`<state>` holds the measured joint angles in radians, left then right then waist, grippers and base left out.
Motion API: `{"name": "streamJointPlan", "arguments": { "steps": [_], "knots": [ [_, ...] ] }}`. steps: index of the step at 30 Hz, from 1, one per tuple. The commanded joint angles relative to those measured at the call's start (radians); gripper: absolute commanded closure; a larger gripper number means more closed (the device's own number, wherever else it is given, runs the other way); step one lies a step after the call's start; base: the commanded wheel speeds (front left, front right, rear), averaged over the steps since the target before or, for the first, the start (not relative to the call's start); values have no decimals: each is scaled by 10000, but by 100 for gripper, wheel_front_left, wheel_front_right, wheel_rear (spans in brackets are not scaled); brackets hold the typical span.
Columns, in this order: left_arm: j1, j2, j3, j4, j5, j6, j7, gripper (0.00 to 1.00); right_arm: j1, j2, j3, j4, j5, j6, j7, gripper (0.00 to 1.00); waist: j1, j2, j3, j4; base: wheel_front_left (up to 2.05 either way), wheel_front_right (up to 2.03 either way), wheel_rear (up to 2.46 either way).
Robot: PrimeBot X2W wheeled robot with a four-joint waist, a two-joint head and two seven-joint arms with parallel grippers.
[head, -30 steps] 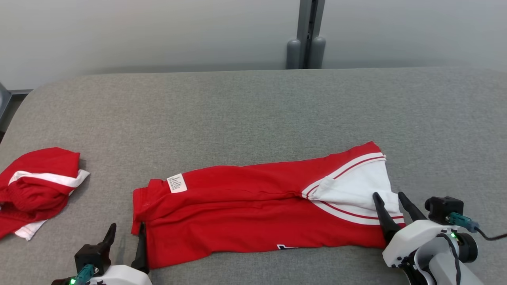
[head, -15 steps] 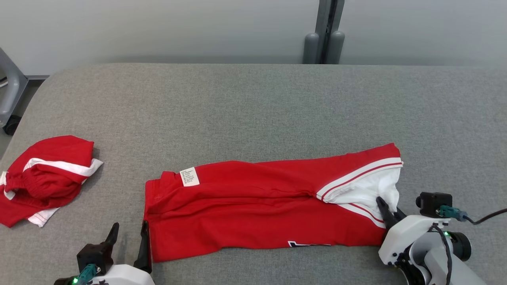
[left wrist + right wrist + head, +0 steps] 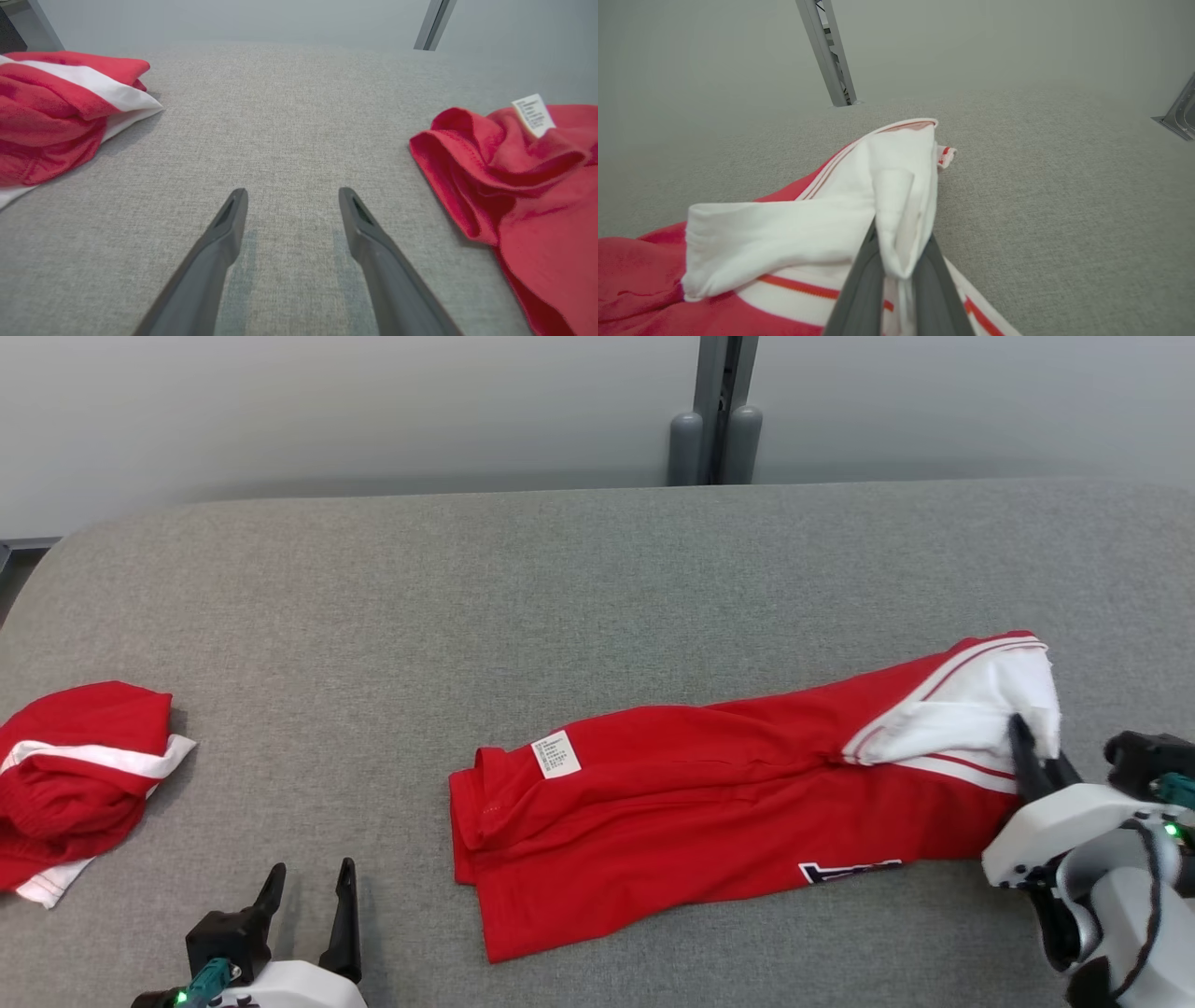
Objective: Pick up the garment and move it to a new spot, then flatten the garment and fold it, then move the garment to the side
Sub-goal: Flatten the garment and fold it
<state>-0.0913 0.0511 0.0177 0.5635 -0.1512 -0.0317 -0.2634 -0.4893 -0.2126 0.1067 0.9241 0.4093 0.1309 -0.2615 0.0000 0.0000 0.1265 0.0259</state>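
The garment (image 3: 709, 803) is red with a white, red-striped end and lies stretched across the grey padded table (image 3: 560, 597). A small white label shows near its left end. My right gripper (image 3: 1036, 756) is shut on a fold of the white end, which bunches up between the fingers (image 3: 864, 280) in the right wrist view, where the garment (image 3: 784, 224) rises toward the grip. My left gripper (image 3: 313, 882) stands open over bare table, well left of the garment's left end. In the left wrist view its fingers (image 3: 224, 228) hold nothing, and the garment (image 3: 537, 186) lies off to the right.
A second red and white garment (image 3: 79, 775) lies crumpled at the table's left edge, also to the left of my left gripper (image 3: 56, 107). A grey post (image 3: 714, 411) stands behind the table's far edge. The table's rounded far left corner is in view.
My right gripper has shut on the white end and drawn the garment to the right, away from my left gripper. The head camera has also shifted. The left gripper stays open.
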Motion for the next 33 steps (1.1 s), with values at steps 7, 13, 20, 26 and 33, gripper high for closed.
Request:
{"name": "streamJointPlan", "arguments": {
  "steps": [7, 13, 20, 26, 33],
  "knots": [
    [-242, 21, -103, 160, -78, -39, -15, 0, 710, 862, 1364, -2232, -951, -2, -44, 100, 0, 0, -143, -266, 0, 0, 0],
    [-344, 25, -491, 203, -292, -22, -15, 0, 864, 1253, 3285, -3078, -462, -2, 213, 100, 0, 0, -196, -10, 0, 0, 0],
    [-449, 20, -1011, 234, -488, 16, -15, 0, 449, 1489, 5126, -3412, 134, -2, 776, 100, 0, 0, -178, 678, 0, 0, 0],
    [-490, 21, -1440, 264, -628, 67, -15, 0, -28, 1581, 6103, -3138, 515, -2, 1051, 100, 0, 0, -146, 1264, 0, 0, 0],
    [-575, 19, -1835, 302, -873, 204, -15, 0, -611, 1589, 7174, -2810, 1314, -2, 1118, 42, 0, 0, -119, 1787, 0, 0, 0]
  ]
}}
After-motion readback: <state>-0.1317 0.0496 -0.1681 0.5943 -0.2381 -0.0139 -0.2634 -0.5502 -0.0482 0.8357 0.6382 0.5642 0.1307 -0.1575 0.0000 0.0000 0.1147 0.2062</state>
